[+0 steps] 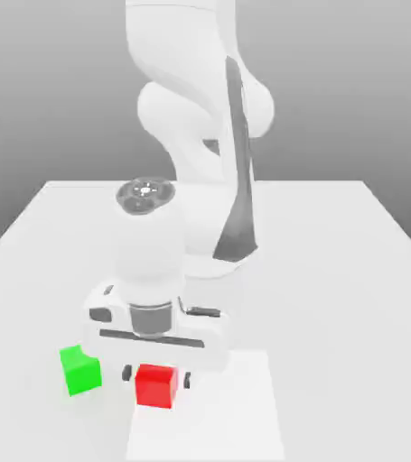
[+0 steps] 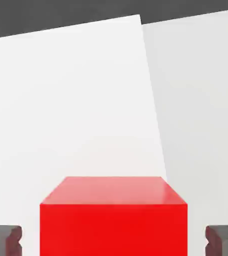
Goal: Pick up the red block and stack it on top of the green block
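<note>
A: The red block (image 1: 155, 385) sits near the surface's (image 1: 335, 271) front edge, green block (image 1: 80, 370) just beside it.

B: The gripper (image 1: 157, 375) straddles it, fingers (image 2: 4, 239) spread, not touching. Grasp step; next likely squeeze, then lift.

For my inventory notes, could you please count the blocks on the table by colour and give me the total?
Red block: 1
Green block: 1
Total: 2 blocks, both on the white table
</note>
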